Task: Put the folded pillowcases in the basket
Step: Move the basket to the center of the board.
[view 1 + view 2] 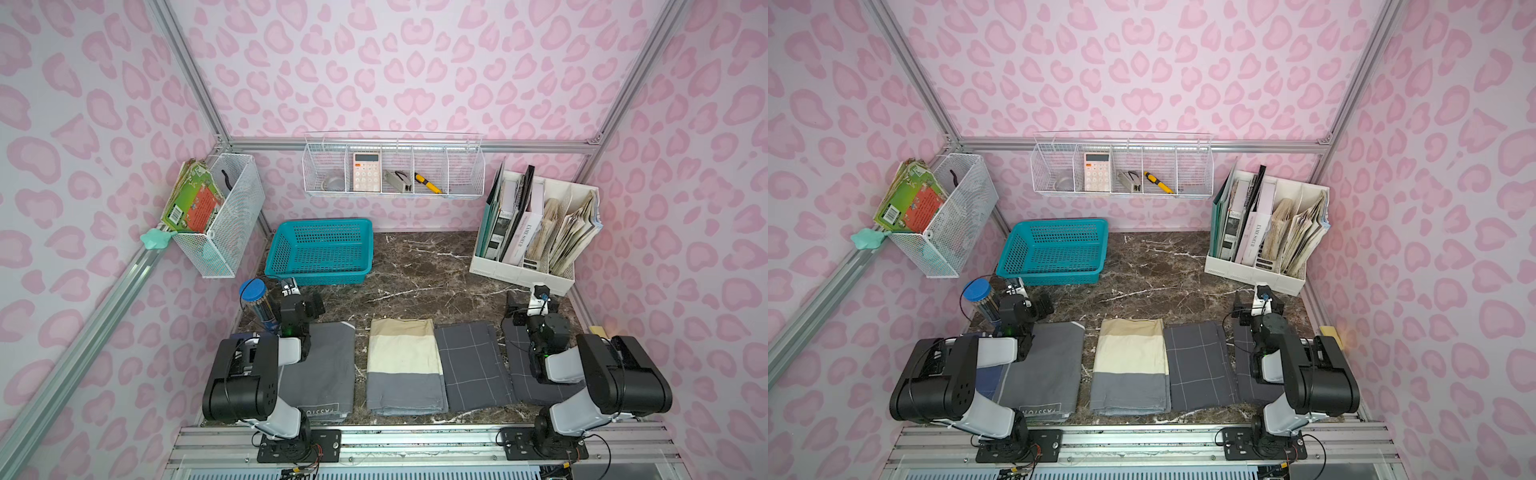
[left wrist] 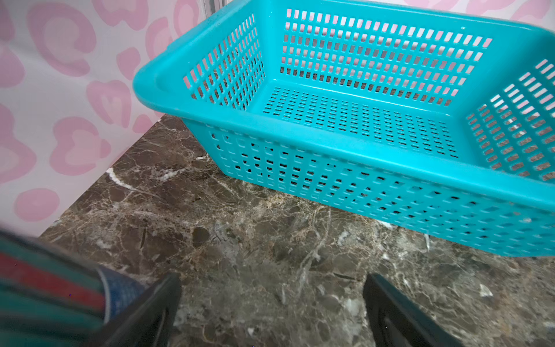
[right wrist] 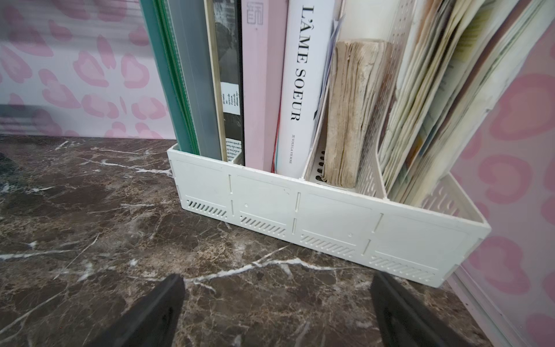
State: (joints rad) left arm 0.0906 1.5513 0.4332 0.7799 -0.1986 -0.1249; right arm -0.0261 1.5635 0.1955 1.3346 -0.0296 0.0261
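One teal basket [image 1: 286, 249], four-plus folded pillowcases [image 1: 403, 365], left pincer [image 2: 271, 288] and right pincer [image 3: 277, 288] wide open, empty

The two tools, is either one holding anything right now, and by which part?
Nothing is held. The left tool and the right tool both stand open over the marble tabletop, nothing between the jaws.

left arm [image 1: 245, 386] folded, front-left counter [image 1: 415, 282] corner | left gripper [image 2: 273, 282] fingers [image 2: 150, 315] wide apart, empty | right arm [image 1: 623, 374] folded, front-right corner | right gripper [image 3: 277, 279] wide apart, empty
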